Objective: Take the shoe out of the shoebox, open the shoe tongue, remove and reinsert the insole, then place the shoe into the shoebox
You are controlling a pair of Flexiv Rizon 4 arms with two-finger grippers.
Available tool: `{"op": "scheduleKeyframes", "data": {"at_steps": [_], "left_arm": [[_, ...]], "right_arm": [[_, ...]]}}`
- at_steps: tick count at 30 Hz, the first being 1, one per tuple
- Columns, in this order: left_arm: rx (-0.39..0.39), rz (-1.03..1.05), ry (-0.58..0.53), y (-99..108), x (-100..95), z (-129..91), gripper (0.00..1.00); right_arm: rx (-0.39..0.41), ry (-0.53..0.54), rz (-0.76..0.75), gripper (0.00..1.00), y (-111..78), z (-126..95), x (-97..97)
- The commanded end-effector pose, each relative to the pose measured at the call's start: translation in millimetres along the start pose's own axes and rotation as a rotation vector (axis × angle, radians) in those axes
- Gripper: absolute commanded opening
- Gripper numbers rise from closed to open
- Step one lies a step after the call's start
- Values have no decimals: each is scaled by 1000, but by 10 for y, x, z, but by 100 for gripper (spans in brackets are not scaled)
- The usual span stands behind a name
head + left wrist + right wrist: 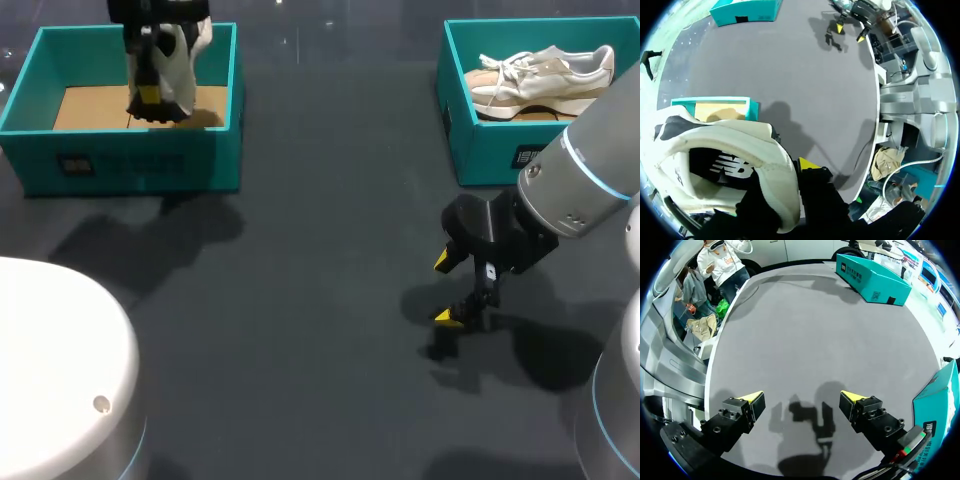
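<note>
White shoe (182, 75) clamped in my left tool (150, 92), upper left of the frame.
It pinches the soft upper's wall above the teal shoebox (130, 160); light and floppy, I judge, so the firm heel holds safer. My right tool (445, 290) hovers, fingers apart, over the worktop (320, 220).

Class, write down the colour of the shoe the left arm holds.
White shoe, black inside; the left wrist view shows it best.

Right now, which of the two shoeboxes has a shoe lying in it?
The right shoebox, beside the right arm: a pale shoe lies inside. The left shoebox shows bare cardboard, the other shoe gripped in the left jaws.
</note>
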State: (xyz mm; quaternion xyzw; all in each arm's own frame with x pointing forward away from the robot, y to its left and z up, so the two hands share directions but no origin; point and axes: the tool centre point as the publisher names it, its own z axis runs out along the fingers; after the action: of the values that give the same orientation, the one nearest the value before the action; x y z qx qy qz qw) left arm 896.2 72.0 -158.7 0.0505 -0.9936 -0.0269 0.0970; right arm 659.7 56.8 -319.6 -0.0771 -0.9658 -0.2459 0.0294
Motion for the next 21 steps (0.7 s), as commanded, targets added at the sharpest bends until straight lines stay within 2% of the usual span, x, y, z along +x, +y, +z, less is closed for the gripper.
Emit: {"op": "scheduleKeyframes", "data": {"at_steps": [1, 7, 13, 16, 21], "left_arm": [[33, -4, 42, 435, -380, -81, 0], [55, 6, 54, 898, -861, -129, 0], [55, 12, 54, 1320, -1242, -127, 0], [65, 40, 69, 1441, -1364, -111, 0], [50, 147, 77, 1486, -1427, -92, 0]], "right_arm": [[2, -2, 1, 100, 2, 4, 12], [2, -2, 1, 100, 2, 4, 12], [2, -2, 1, 100, 2, 4, 12], [2, -2, 1, 100, 2, 4, 12], [2, -2, 1, 100, 2, 4, 12]]}}
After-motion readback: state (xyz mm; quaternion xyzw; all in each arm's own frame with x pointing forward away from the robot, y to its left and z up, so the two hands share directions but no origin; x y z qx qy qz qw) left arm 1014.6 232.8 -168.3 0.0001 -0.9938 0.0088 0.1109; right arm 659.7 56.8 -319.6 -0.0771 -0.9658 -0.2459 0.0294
